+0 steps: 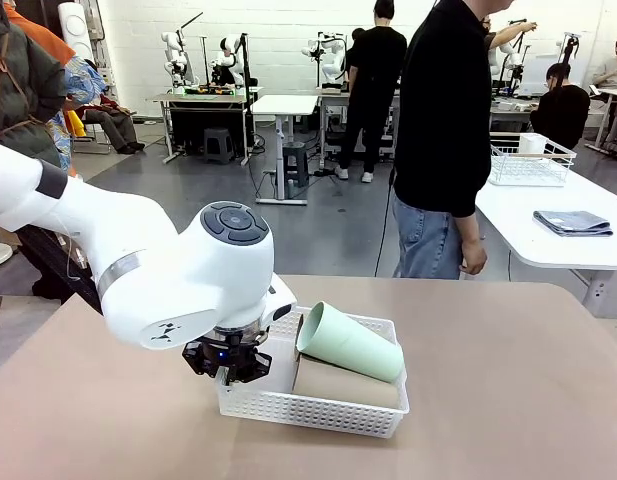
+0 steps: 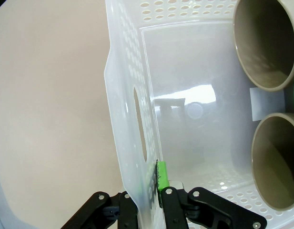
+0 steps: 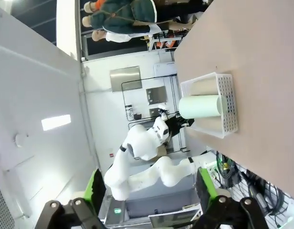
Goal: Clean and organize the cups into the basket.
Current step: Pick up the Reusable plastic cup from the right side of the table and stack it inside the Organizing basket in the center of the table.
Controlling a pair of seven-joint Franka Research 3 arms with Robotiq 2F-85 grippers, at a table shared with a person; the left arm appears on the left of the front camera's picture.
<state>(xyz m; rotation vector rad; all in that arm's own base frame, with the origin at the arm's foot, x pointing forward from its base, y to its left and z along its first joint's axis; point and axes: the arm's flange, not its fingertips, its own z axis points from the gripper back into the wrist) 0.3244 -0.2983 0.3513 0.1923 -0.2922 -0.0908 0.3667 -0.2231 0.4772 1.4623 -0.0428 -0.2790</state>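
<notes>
1. Mint green cup (image 1: 349,343) lies on its side in the white plastic basket (image 1: 318,408), with its open mouth tipped up toward the left gripper (image 1: 228,362).
2. Under the green cup lies a tan-brown cup (image 1: 340,383), also on its side in the basket.
3. From the left wrist camera, two tan-brown cup mouths (image 2: 267,43) show at the far end of the basket, one beside the other.
4. The basket sits on the brown desk (image 1: 508,400), near the middle and a bit to the left.
5. The left gripper is down at the left end of the basket. It is closed tight on the basket wall, just beside the cut-out handle hole (image 2: 140,124). One green pad (image 2: 162,174) presses the inside of the wall.
6. The right gripper (image 3: 149,202) is up high and well apart from the basket. It is wide open and holds nothing.
7. A person in a black top (image 1: 448,110) and jeans stands at the far side of the desk, with a hand (image 1: 473,256) hanging down.
</notes>
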